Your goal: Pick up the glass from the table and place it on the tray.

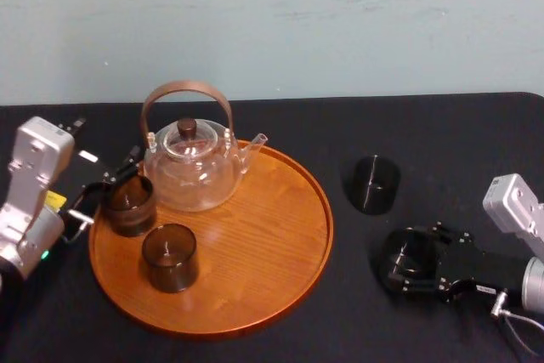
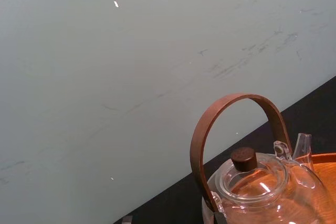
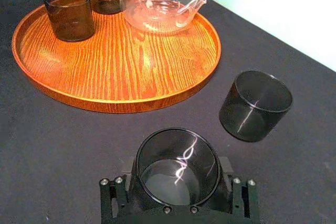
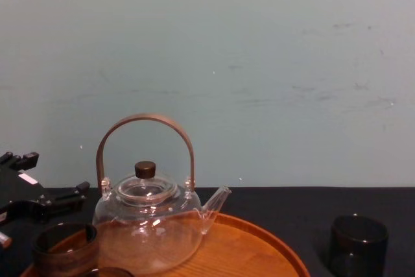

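Two glasses, rear glass [image 1: 129, 204] and front glass [image 1: 170, 257], already stood on the tray [image 1: 327, 227], the left gripper [image 1: 109, 186] spread wide by the rear one, while the right gripper [image 1: 408, 263] enclosed a third glass [image 3: 176, 166] on the surface [image 1: 425, 133], its hold impossible to judge, and a fourth glass [image 1: 374, 184] waited nearby.

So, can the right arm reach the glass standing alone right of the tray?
Probably not yet: nothing stands before the lone glass, but the right end effector already has another glass in it.

Head above, chest low; common tray [image 1: 255, 244].
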Controlling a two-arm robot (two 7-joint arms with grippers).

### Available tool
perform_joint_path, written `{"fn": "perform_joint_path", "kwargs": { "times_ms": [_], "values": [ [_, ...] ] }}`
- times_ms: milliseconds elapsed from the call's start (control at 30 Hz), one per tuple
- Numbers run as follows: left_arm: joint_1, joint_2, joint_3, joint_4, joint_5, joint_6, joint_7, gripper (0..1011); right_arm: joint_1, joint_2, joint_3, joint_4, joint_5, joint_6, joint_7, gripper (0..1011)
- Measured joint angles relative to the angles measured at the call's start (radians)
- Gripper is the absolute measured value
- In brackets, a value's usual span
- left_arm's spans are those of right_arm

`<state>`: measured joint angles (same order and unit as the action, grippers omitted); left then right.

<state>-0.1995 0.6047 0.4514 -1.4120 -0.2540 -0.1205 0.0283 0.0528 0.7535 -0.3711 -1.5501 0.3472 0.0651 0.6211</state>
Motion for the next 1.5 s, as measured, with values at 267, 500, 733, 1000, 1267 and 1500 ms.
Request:
{"fn": "perform_joint_path", "kwargs": {
  "times_ms": [267,500,733,1000,1267,1500],
  "values": [
    [0.000,0.000,0.000,0.000,0.000,0.000,0.000,1001,-0.001,0.001,0.001,-0.001,0.002,0.000,0.000,912],
    [0.000,0.000,0.000,0.000,0.000,0.000,0.000,1001,-0.001,0.001,0.002,-0.001,0.002,-0.001,0.000,909],
    [0.000,0.000,0.000,0.000,0.000,0.000,0.000,1001,-0.001,0.001,0.003,-0.002,0.003,-0.001,0.000,909],
    [0.000,0.000,0.000,0.000,0.000,0.000,0.000,1001,0.003,0.008,0.006,-0.012,0.024,-0.002,0.015,909],
    [0.000,0.000,0.000,0.000,0.000,0.000,0.000,1001,0.044,0.003,0.001,-0.033,0.041,-0.003,0.029,909],
    [0.000,0.000,0.000,0.000,0.000,0.000,0.000,1001,0.101,-0.031,-0.029,-0.032,0.039,0.006,0.028,909]
  ]
}}
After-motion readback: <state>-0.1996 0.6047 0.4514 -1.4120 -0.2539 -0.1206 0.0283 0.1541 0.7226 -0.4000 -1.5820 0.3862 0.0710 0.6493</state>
